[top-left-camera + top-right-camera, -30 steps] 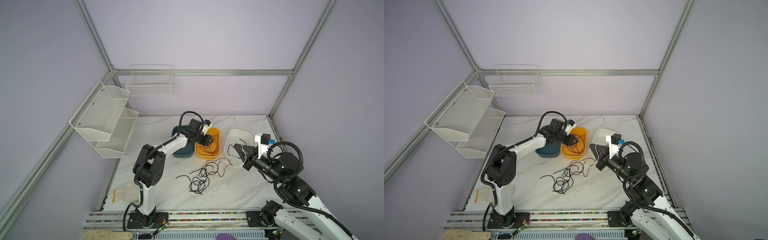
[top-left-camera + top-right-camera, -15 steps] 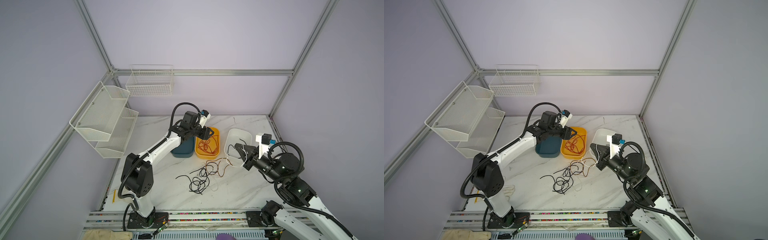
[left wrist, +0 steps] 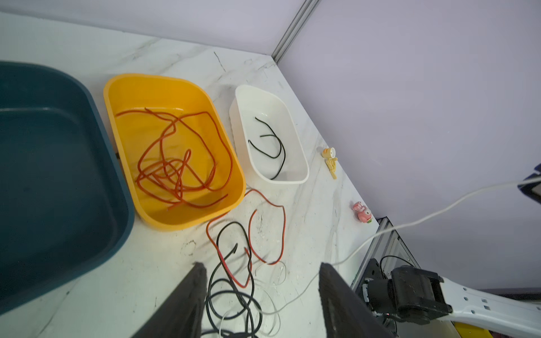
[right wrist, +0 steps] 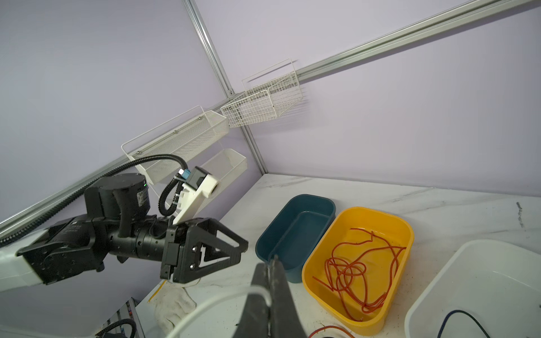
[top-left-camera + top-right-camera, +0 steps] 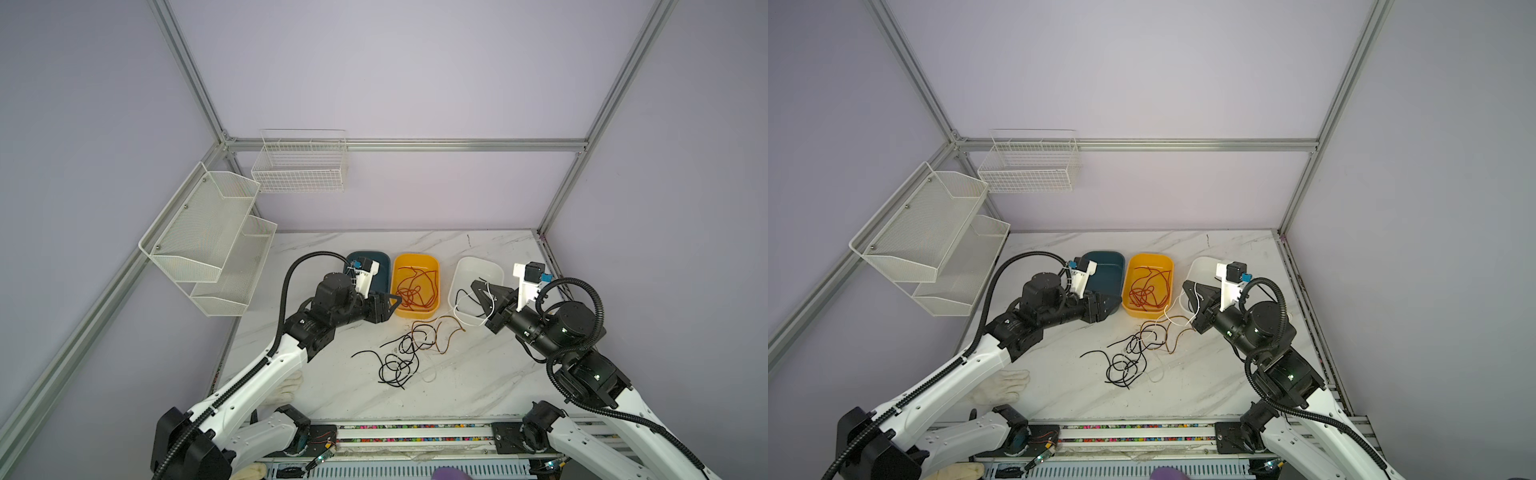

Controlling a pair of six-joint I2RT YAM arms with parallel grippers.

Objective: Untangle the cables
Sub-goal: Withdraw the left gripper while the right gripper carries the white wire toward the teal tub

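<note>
The heap of cables [image 5: 401, 353] lies on the table [image 5: 478, 386], below and on the near side of both claws: black, red and white strands looped through one another. The right claw [image 4: 270, 260] is pinched shut on a white cable [image 3: 421, 218], which runs down from it into that heap. As far as I can tell its lower end is woven among the black loops, so a further pull could drag the whole heap along or draw a knot tight. The cable is thin and could also slip from the pinch.

The left claw [image 3: 260, 266] hangs with its jaws wide apart and empty, above the heap's far edge. Nothing pins the heap. If this claw comes down as it is, it may close on several strands at once.

Just beyond the left claw is the yellow bin [image 5: 417, 312], which holds red cables. The white bin [image 5: 478, 259], under the right claw, holds one black cable, so a white one dropped there would mix colours. The blue bin [image 5: 384, 270] looks empty.
</note>
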